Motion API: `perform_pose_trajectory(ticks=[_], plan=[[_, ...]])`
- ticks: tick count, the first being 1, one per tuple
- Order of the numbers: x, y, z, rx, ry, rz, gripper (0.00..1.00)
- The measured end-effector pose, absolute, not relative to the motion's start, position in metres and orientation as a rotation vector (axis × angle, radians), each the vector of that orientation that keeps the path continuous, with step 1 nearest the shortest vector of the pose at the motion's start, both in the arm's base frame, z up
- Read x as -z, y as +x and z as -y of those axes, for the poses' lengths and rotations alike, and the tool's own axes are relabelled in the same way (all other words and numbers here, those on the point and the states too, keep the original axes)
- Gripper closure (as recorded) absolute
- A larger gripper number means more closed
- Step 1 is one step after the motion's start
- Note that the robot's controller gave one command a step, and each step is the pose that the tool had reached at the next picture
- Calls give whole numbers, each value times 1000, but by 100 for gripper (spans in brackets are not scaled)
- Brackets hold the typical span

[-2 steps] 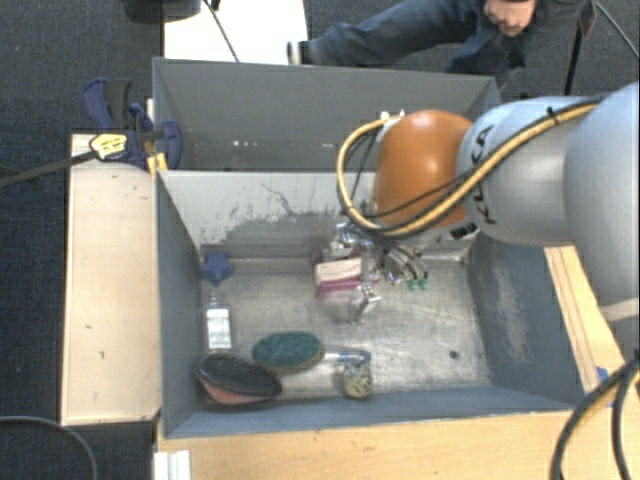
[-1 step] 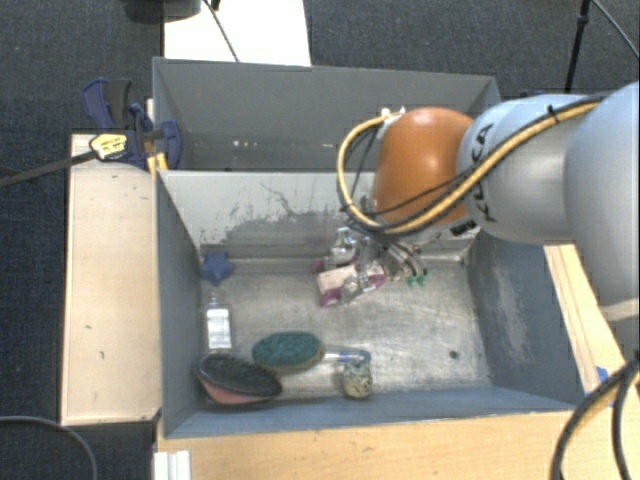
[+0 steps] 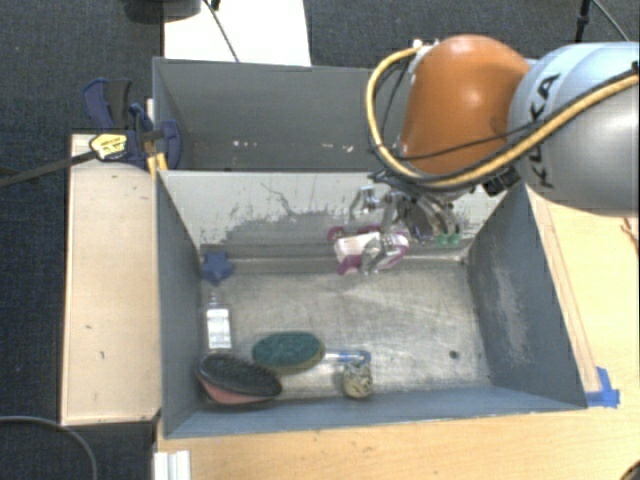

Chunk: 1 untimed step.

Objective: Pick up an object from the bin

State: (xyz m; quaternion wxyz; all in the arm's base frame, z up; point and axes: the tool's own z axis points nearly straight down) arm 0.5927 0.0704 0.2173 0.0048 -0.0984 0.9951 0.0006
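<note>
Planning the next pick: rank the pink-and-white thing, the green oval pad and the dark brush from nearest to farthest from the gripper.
1. Pink-and-white thing: right at the gripper, at the back, right of middle.
2. Green oval pad: near the front, left of middle.
3. Dark brush: front-left corner, farthest.

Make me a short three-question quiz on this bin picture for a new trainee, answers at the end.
1. True or false: the gripper is at the near left corner of the bin.
2. Where is the pink and white thing? A, by the far wall, right at the gripper; B, in the near left corner; C, in the middle of the floor.
3. What colour is the oval pad beside the dark brush?
Key: 1 false; 2 A; 3 green.
</note>
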Motion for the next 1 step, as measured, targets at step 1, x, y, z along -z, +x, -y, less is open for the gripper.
perform_pose_trajectory(ticks=[1], plan=[[-216, 572, -73, -1, -628, -3078, 100]])
